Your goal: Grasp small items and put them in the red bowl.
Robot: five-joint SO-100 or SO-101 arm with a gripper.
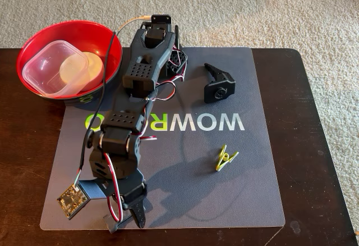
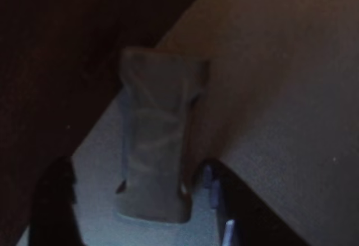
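Red bowl at the mat's far-left corner, holding tub and dish. Gripper low, jaws spread either side of the upright grey roll, unclenched, apparently lining up a grasp. Clamp and clothespin loose, waiting.

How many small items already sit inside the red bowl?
2: a clear square tub on the left inside the red bowl, and a white round dish beside it, partly overlapped. Others may hide beneath.

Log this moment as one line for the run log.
bowl: holds tub, dish | mat: clamp, clothespin | gripper: over fabric roll, jaw state unclear
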